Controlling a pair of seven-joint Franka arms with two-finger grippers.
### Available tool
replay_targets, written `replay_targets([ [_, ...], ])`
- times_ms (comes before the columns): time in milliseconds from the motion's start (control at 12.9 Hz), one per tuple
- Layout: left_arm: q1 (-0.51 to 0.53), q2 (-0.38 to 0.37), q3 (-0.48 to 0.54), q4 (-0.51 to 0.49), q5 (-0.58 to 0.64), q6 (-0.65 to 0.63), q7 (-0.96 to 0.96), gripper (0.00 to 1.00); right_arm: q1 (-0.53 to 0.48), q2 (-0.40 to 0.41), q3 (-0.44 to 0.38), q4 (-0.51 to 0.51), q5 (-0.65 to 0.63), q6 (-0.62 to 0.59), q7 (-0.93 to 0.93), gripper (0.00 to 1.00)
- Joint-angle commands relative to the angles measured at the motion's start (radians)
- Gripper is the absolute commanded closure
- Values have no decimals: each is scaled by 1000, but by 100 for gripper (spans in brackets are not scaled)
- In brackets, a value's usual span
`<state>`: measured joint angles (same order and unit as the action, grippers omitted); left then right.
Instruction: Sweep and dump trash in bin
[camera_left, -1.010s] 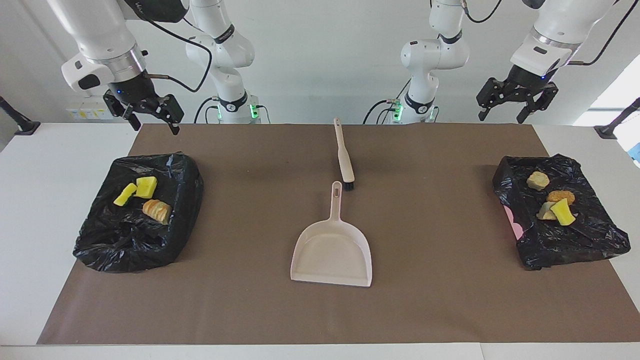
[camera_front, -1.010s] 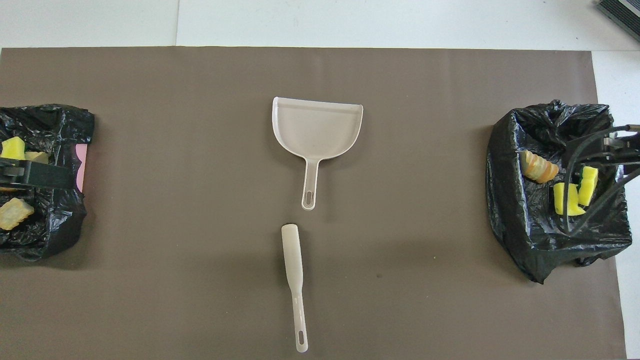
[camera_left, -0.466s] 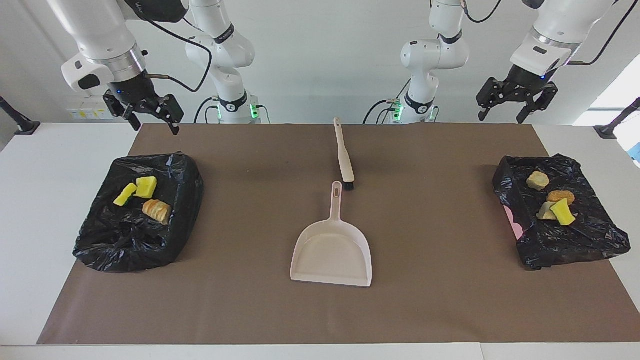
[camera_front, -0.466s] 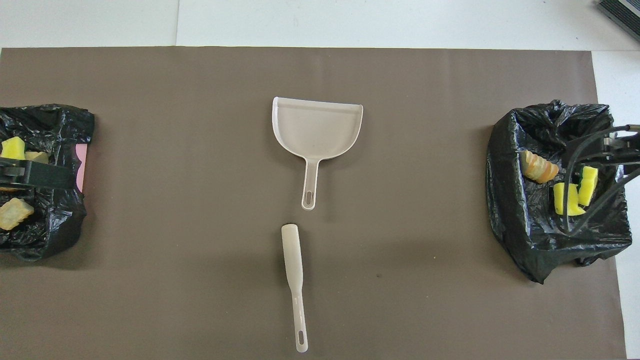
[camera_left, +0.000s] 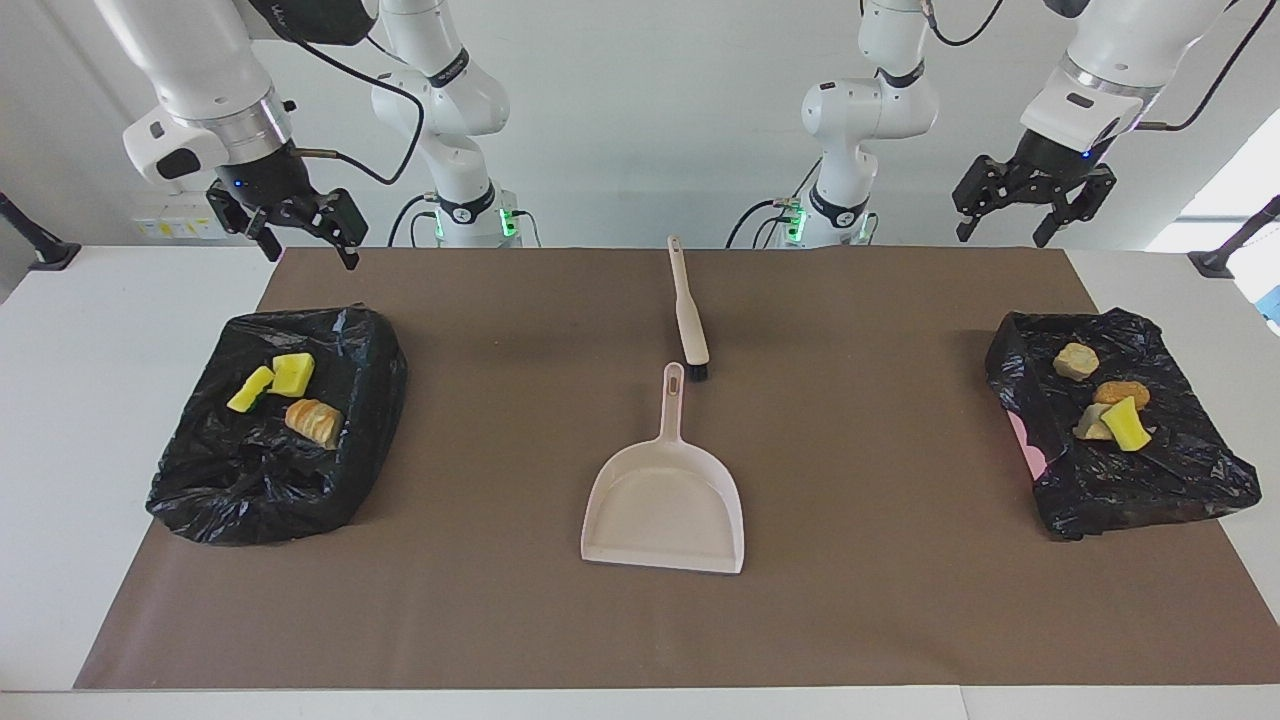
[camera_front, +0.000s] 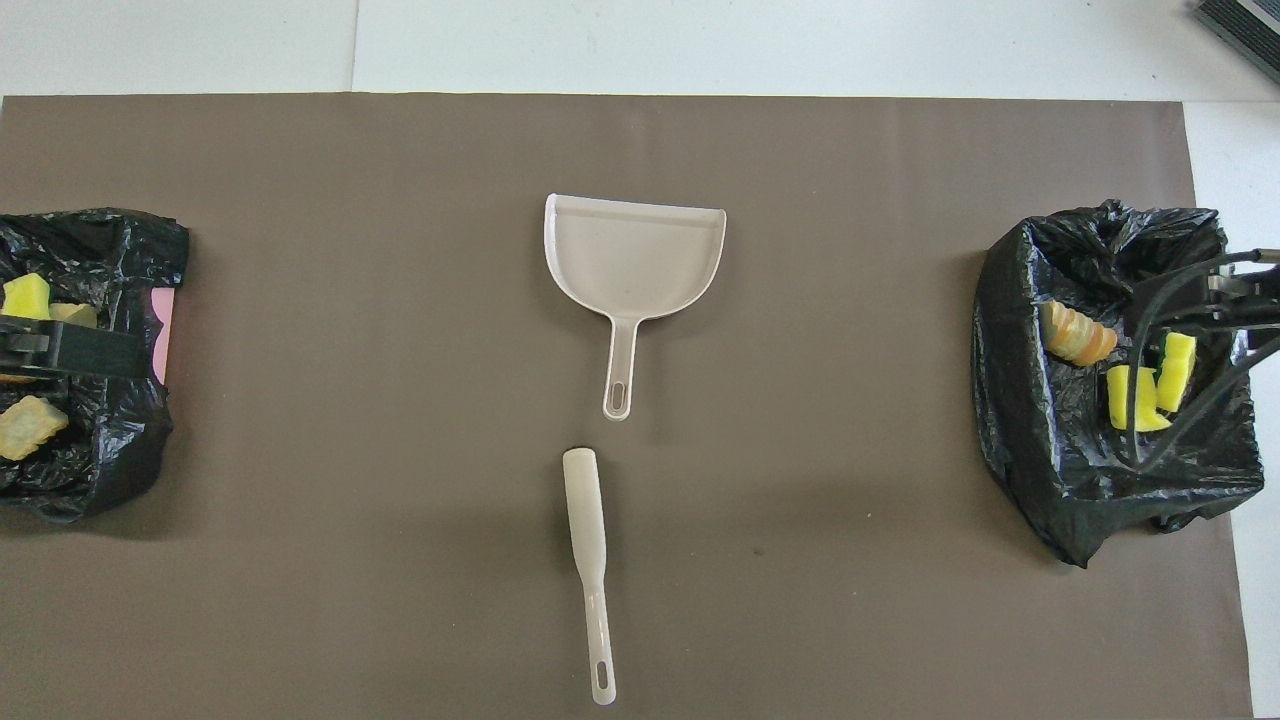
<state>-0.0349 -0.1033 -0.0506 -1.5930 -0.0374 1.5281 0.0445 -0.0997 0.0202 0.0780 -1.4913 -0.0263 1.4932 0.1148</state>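
The trash (camera_left: 290, 392) already lies in the two black bag-lined bins: three pieces, two yellow sponges and a bread-like chunk, sit in the bin (camera_left: 277, 430) at the right arm's end of the bench (camera_left: 60, 420), and four more lumps (camera_left: 1105, 400) rest in the other bin (camera_left: 1120, 425) at the left arm's end. None of it shows on the brown mat (camera_left: 900, 600) between them. The beige dustpan (camera_left: 665, 505) lies at the middle of the mat, its handle pointing toward the robots, and the brush (camera_left: 688, 310) lies nearer to the robots, almost in line with that handle, bristle end just beside the handle's tip without clearly touching. Both long axes run straight toward the robots, midway between the two arms, so neither arm is plainly the nearer one. The right pincer (camera_left: 300, 228) hangs with its fingers apart and empty above the mat's edge, just by its bin; the left pincer (camera_left: 1030, 205) hangs likewise apart and empty, high at the other end. Both tools lie well apart from either pincer, toward the bench's middle. Judging by this layout, the sweeping and dumping look finished, with the tools set down.
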Motion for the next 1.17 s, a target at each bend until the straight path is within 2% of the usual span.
replay_targets([
  [0, 0, -10, 2, 1, -4, -2, 0, 0, -11, -26, 6, -26, 8, -13, 22, 0],
  [699, 0, -10, 3, 1, -1, -19, 11, 0, -12, -26, 6, -26, 8, -24, 22, 0],
  [1088, 1, -24, 2, -10, 50, -54, 44, 0, -6, -25, 9, -20, 8, -19, 16, 0],
])
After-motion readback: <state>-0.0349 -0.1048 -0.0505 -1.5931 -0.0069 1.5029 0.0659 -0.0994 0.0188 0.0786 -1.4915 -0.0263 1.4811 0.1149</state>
